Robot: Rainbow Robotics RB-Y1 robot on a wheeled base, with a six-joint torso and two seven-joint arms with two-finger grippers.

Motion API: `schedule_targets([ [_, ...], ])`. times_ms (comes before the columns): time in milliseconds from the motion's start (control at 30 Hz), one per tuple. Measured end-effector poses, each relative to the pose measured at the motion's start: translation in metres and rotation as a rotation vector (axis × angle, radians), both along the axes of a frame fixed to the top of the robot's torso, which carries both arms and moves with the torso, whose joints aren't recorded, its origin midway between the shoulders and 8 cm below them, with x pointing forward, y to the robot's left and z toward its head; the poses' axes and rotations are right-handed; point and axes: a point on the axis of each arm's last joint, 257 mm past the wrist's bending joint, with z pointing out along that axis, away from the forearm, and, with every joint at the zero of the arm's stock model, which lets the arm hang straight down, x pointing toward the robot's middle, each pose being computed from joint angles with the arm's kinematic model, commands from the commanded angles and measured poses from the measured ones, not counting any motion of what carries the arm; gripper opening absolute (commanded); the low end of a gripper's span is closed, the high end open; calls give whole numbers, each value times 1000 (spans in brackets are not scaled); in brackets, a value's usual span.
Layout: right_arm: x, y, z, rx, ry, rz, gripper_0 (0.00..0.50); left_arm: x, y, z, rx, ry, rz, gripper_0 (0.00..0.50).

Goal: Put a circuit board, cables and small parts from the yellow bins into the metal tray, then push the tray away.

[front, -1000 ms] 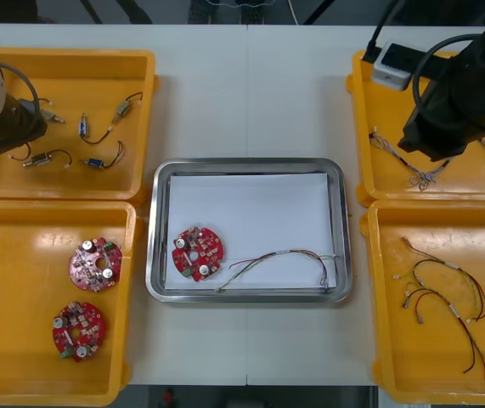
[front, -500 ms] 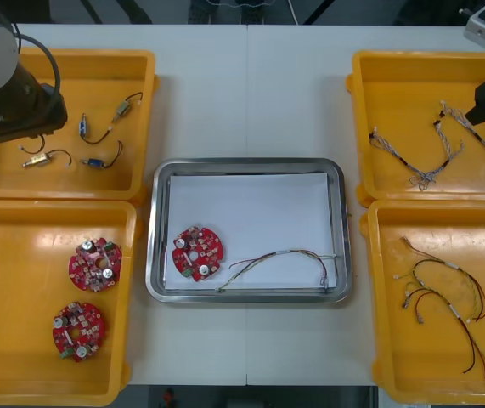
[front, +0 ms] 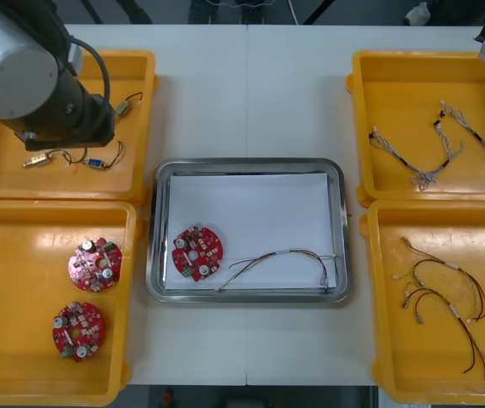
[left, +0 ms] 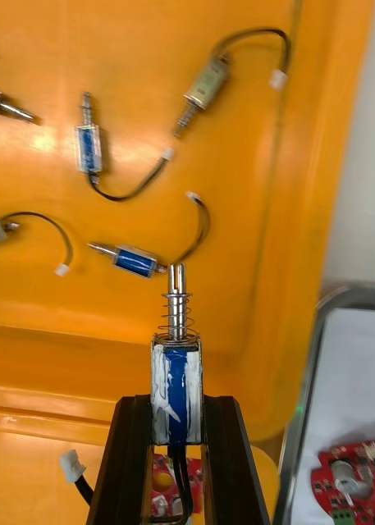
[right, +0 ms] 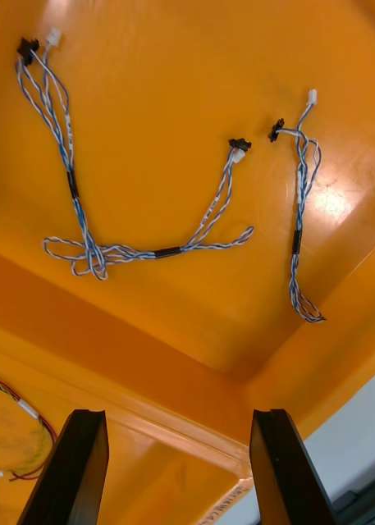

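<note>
**A metal part point(left: 177, 371) in the left claw point(left: 177, 408)**

The left claw pinches the metal part, blue-wrapped with a spring-ringed pin and black wire, above the far-left bin point(left: 261, 205). The right claw point(right: 179, 426), spread, hovers over blue-white cables point(right: 138, 250).

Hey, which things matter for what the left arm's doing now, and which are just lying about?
In the job: left gripper, shut on a small metal part; metal tray, holding a circuit board and a cable.
Lying about: two spare circuit boards, near-left bin; red and yellow cables, near-right bin; blue and white cables near the open right gripper.
</note>
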Motion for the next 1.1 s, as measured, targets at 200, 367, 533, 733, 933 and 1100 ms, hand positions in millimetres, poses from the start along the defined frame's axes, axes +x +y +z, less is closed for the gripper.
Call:
schedule_targets([
  [200, 7, -14, 1, -21, 42, 23, 500, -13, -44, -27, -8, 30, -71, 3],
  [367, 23, -23, 3, -42, 17, 66, 500, -23, -76, -51, -2, 63, -139, 2],
  [533, 39, -30, -3, -20, -1, 61, 500, -26, -104, -66, 8, 63, -200, 2],
  [733, 56, -36, -10, -21, -38, 45, 500, -18, -125, -83, -11, 59, -187, 1],
  [933, 66, -44, -25, -3, -57, 18, 500, -8, -133, -108, -8, 65, -177, 3],
  [1100, 73, -52, -33, -5, -77, 22, 500, -5, -134, -122, 0, 69, -181, 5],
])
